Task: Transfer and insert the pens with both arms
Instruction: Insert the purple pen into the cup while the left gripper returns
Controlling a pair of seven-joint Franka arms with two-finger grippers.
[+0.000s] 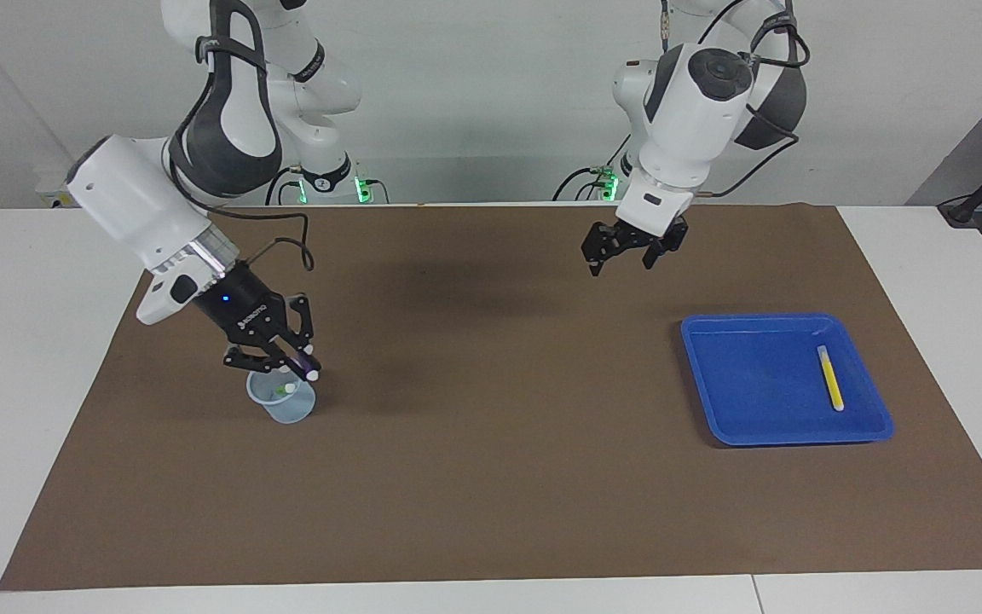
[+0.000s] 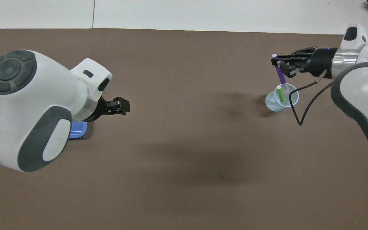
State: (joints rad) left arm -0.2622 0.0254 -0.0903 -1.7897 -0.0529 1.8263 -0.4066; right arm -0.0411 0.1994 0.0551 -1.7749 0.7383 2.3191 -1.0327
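Your white bench (image 1: 48, 358) carries a brown mat (image 1: 499, 477) that covers most of its top. On the mat you have a blue tray (image 1: 717, 431) toward the left arm's end and a clear cup (image 1: 291, 409) toward the right arm's end, well apart.

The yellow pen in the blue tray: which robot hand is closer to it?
The left gripper: it hangs open over the mat beside the blue tray holding the yellow pen. The right gripper is over the cup, holding the purple pen.
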